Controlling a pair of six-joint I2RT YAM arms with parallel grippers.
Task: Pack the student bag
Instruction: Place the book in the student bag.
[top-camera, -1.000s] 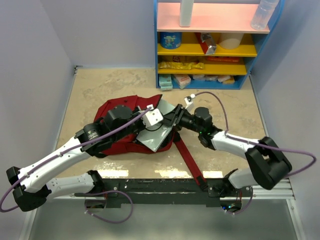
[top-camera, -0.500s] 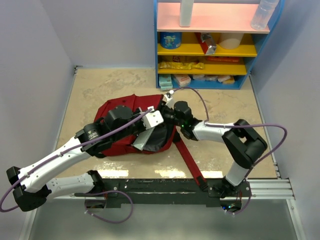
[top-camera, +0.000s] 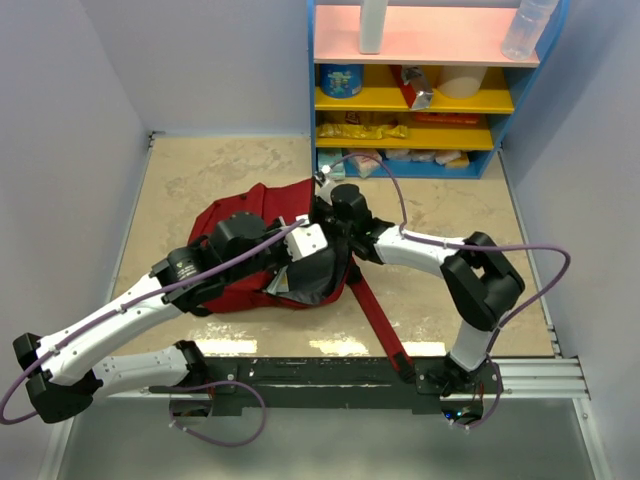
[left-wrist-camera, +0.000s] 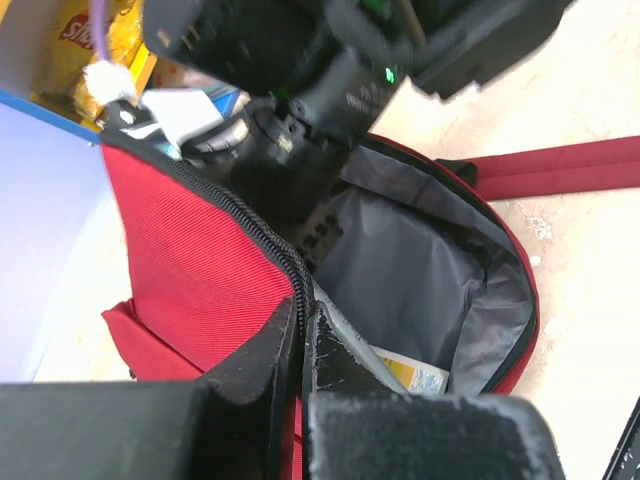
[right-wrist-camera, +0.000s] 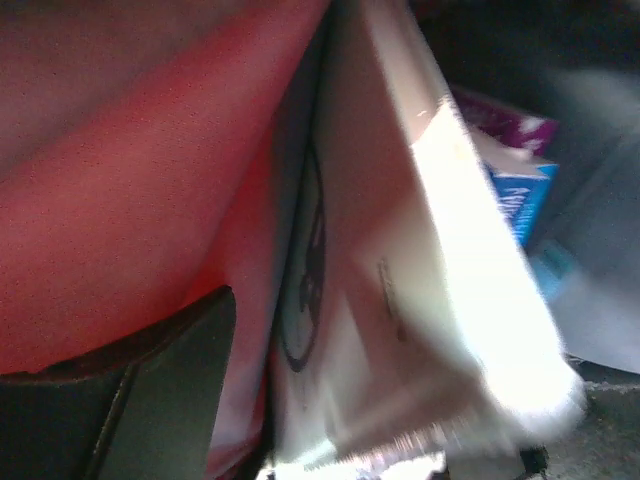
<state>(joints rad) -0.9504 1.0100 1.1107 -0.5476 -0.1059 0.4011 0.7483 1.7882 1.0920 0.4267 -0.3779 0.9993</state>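
The student bag (top-camera: 258, 198) lies on the table, dark red, its mouth open toward the right. My left gripper (top-camera: 300, 243) is shut on the bag's zipper edge (left-wrist-camera: 285, 255) and holds the flap up; its fingers (left-wrist-camera: 265, 360) pinch the red fabric. My right gripper (top-camera: 325, 245) is open at the mouth and has let go of a flat grey book (top-camera: 283, 285) in the bag. In the right wrist view the book (right-wrist-camera: 400, 280) fills the space beside one finger (right-wrist-camera: 160, 390), blurred, against red fabric (right-wrist-camera: 150, 180). The book's edge (left-wrist-camera: 350, 345) and a yellow-labelled item (left-wrist-camera: 410, 372) show inside the dark lining (left-wrist-camera: 420, 270).
The bag's long red strap (top-camera: 380, 310) trails toward the front rail. A blue and purple box (right-wrist-camera: 520, 190) sits inside the bag. A blue and yellow shelf (top-camera: 420, 100) with packets and bottles stands at the back right. Walls close both sides.
My right arm has pushed left and deeper into the bag, carrying the grey book from outside the mouth to inside it. The left gripper has kept its hold on the flap.
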